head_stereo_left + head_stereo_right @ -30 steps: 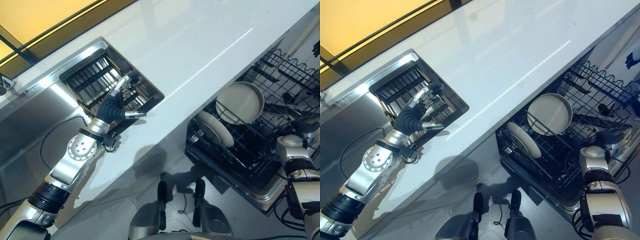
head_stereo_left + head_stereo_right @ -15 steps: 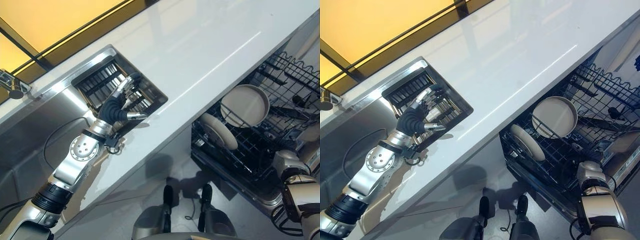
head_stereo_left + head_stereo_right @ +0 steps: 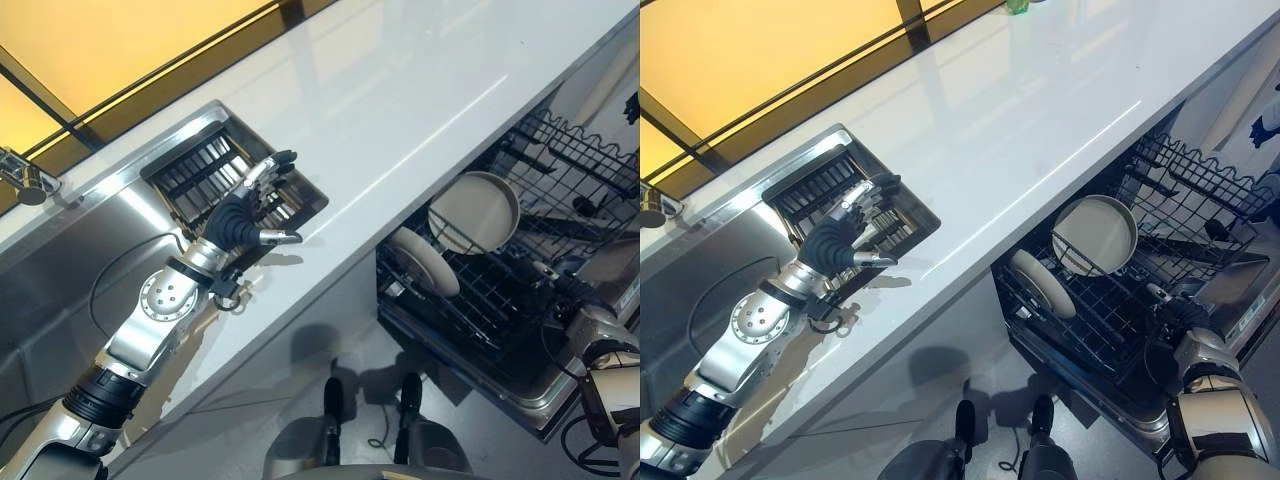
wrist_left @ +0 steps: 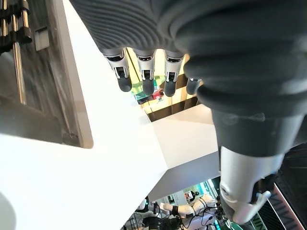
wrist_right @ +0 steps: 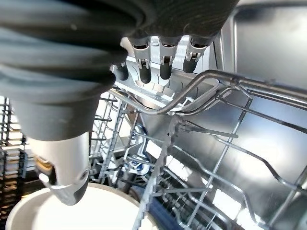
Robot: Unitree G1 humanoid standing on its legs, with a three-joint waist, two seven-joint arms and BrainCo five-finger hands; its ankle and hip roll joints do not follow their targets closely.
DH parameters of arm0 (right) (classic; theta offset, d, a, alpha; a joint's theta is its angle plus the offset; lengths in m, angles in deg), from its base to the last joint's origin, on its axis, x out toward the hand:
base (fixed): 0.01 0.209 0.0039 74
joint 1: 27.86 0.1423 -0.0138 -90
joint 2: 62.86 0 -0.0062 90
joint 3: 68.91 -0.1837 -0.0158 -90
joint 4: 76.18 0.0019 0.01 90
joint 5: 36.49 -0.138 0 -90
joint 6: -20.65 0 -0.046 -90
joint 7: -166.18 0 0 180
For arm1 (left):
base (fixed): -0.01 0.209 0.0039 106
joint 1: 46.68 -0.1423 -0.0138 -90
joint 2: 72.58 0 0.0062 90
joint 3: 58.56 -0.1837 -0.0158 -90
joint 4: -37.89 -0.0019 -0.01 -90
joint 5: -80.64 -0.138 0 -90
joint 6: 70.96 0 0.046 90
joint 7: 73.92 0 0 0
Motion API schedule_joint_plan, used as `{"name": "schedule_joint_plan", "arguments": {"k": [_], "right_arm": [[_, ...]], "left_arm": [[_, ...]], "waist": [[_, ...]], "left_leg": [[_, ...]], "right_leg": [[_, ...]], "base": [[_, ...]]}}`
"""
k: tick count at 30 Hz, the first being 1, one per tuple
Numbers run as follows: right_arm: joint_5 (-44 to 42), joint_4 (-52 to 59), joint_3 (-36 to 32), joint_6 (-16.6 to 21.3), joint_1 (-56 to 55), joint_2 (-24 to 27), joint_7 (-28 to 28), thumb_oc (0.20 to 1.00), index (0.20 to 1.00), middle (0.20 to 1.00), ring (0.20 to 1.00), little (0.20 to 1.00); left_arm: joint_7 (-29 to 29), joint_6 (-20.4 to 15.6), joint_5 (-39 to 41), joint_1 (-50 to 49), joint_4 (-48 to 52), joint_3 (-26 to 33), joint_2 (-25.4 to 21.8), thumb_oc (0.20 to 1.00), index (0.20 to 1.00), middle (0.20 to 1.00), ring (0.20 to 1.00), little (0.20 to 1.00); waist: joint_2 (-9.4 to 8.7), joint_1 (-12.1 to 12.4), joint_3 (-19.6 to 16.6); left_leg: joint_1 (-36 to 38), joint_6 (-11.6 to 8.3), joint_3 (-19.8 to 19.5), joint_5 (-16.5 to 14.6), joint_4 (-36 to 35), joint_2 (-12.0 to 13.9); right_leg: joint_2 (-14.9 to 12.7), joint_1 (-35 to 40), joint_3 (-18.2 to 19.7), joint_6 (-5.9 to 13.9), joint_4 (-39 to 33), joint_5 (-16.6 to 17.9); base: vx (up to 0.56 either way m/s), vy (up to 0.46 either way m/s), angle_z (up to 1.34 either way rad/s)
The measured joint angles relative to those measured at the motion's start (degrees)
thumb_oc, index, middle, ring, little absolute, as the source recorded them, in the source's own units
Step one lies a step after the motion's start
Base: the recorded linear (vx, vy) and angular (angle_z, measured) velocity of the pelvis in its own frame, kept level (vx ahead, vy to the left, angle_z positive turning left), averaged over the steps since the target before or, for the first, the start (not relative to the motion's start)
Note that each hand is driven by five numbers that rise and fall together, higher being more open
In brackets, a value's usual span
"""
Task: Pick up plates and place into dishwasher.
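Two plates (image 3: 473, 211) sit in the dishwasher rack (image 3: 560, 200), one tilted, the other nearly flat. The left hand (image 3: 243, 211) hovers with fingers spread over the sink rack (image 3: 205, 165); the right hand (image 5: 72, 72) has relaxed fingers, holding nothing.

Both eye views look steeply down from the robot's head, a short way apart, and share one scene: the white surface (image 3: 400, 90) running from 8 to 2 o'clock, the dishwasher rack (image 3: 520, 290) at 4 o'clock. The left wrist view sits very close behind the left hand (image 4: 144, 72), facing along the surface. The right wrist view looks from just behind the right hand (image 5: 163, 62) into the rack's wires.
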Motion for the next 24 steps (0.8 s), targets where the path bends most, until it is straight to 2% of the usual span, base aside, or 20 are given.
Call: {"name": "schedule_joint_plan", "arguments": {"k": [8, 15, 20, 24], "right_arm": [[-2.1, 1.8, 1.2, -0.5, 2.5, 0.0, -4.9, 1.0, 1.0, 1.0, 1.0, 1.0], [-3.6, 1.5, 5.1, -5.2, 11.0, -1.6, -4.9, 1.0, 1.0, 1.0, 1.0, 1.0], [-5.5, 1.4, 5.2, -6.4, 14.2, -2.1, -5.1, 1.0, 1.0, 1.0, 1.0, 1.0], [-5.9, 1.4, 5.7, -6.8, 16.7, -2.7, -5.5, 1.0, 1.0, 1.0, 1.0, 1.0]], "left_arm": [[-1.9, 0.2, 2.6, 0.1, 0.0, 0.4, -0.2, 1.0, 1.0, 1.0, 1.0, 1.0], [-2.6, 0.9, 4.9, 1.1, -0.2, 1.3, -2.8, 1.0, 1.0, 1.0, 1.0, 1.0], [-2.5, 1.1, 5.1, 2.3, -0.3, 1.4, -2.8, 1.0, 1.0, 1.0, 1.0, 1.0], [-2.4, 1.1, 5.6, 2.5, -0.3, 1.4, -2.8, 1.0, 1.0, 1.0, 1.0, 1.0]], "waist": [[0.02, 1.4, -0.6], [0.19, 2.2, -0.6], [1.35, 4.8, -0.3], [2.18, 5.6, -0.2]], "left_leg": [[-1.1, -0.05, 0.1, 0.0, 0.0, 0.1], [-3.3, -0.35, -0.2, 0.6, 0.1, 0.1], [-3.5, -0.33, -0.7, 0.7, 0.3, 0.0], [-4.0, -0.17, -1.6, 0.9, 0.3, -0.1]], "right_leg": [[-0.2, -1.2, -1.6, -0.34, -0.1, 0.2], [-0.3, -3.3, -2.4, -1.02, 0.1, 0.9], [-0.4, -3.3, -2.9, -1.23, 0.1, 1.1], [-0.5, -3.3, -4.0, -1.12, 0.1, 1.0]], "base": [[0.0, -0.013, -0.03], [-0.02, -0.004, 0.02], [0.0, -0.007, 0.08], [-0.01, -0.019, 0.11]]}}
